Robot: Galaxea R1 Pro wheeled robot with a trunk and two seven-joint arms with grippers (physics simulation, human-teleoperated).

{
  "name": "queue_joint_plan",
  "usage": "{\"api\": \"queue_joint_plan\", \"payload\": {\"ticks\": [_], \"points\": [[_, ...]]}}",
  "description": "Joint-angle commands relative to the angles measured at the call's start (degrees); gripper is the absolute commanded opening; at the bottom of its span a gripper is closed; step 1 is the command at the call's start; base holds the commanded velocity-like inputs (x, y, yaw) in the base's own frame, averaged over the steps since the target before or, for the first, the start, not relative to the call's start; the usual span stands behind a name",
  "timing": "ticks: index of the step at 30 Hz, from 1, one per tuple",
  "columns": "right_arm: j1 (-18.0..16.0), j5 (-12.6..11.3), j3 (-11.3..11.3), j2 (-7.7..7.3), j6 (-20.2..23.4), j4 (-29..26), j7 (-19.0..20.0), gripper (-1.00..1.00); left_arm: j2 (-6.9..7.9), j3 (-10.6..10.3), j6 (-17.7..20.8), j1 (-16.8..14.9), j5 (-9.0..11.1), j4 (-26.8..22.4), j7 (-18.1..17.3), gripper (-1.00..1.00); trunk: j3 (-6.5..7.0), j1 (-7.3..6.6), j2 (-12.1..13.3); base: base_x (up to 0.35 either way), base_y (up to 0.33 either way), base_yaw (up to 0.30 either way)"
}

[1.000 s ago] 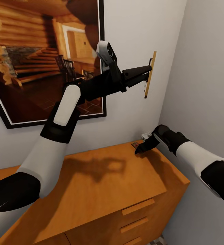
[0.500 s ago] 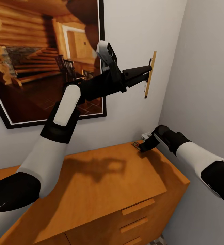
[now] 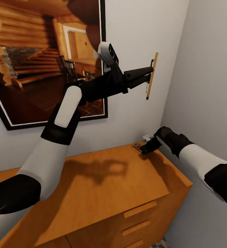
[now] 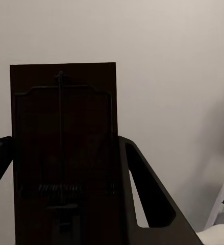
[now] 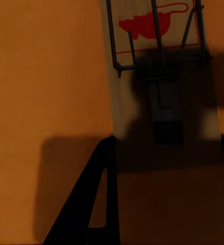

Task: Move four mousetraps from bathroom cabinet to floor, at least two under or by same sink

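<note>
My left gripper (image 3: 151, 74) is raised in front of the wall, shut on a mousetrap (image 3: 152, 75) that stands edge-on; the left wrist view shows that mousetrap (image 4: 65, 153) dark between both fingers. A second mousetrap (image 3: 137, 146), with a red mouse print, lies flat at the back right corner of the orange-brown cabinet (image 3: 103, 186). My right gripper (image 3: 143, 149) is down on it. In the right wrist view the fingers (image 5: 99, 199) hug the long edges of this mousetrap (image 5: 157, 61) at its near end.
A large framed picture (image 3: 41, 62) hangs on the wall behind the cabinet. A grey side wall (image 3: 210, 86) closes the corner just right of my right arm. Drawer handles (image 3: 140, 209) show on the cabinet front, and a scrap of patterned floor (image 3: 160, 244) below.
My right gripper has closed on the lying mousetrap. The left arm and its mousetrap have stayed still.
</note>
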Motion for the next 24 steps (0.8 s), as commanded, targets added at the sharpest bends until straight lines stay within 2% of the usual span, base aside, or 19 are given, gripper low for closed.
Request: {"api": "queue_joint_plan", "payload": {"ticks": [1, 4, 5, 10, 14, 24], "points": [[1.32, -2.36, -0.28, -0.07, 0.91, -0.23, 0.94, -1.00, -0.02, 0.03, 0.16, -0.07, -0.15, 0.12, -0.28, -1.00, -0.08, 0.01, -0.02, 0.000, 0.000, 0.000], [1.29, -2.31, -1.09, -0.15, 1.03, -0.37, 5.76, -1.00, -0.03, 0.01, 0.12, -0.07, -0.17, 0.19, -0.28, -1.00, -0.08, 0.01, -0.02, 0.000, 0.000, 0.000], [1.28, -2.30, -1.21, -0.23, 1.07, -0.39, 8.45, -1.00, -0.05, 0.00, 0.11, -0.07, -0.16, 0.11, -0.28, -1.00, -0.08, 0.01, -0.02, -0.005, 0.000, 0.000], [1.28, -2.23, -1.28, -0.53, 1.09, -0.43, 13.29, -1.00, -0.02, 0.02, 0.11, -0.07, -0.15, 0.04, -0.28, -1.00, -0.08, 0.01, -0.02, -0.107, 0.000, 0.000], [1.28, -2.21, -1.29, -0.66, 1.20, -1.71, 14.50, -1.00, -0.01, 0.02, 0.11, -0.07, -0.19, 0.05, -0.28, -1.00, -0.08, 0.01, -0.02, -0.291, 0.000, 0.000], [1.28, -2.21, -1.29, -1.05, 1.35, -3.36, 14.74, -1.00, 0.00, 0.01, 0.12, -0.07, -0.26, 0.20, -0.28, -1.00, -0.08, 0.01, -0.02, -0.329, 0.000, 0.000]]}}
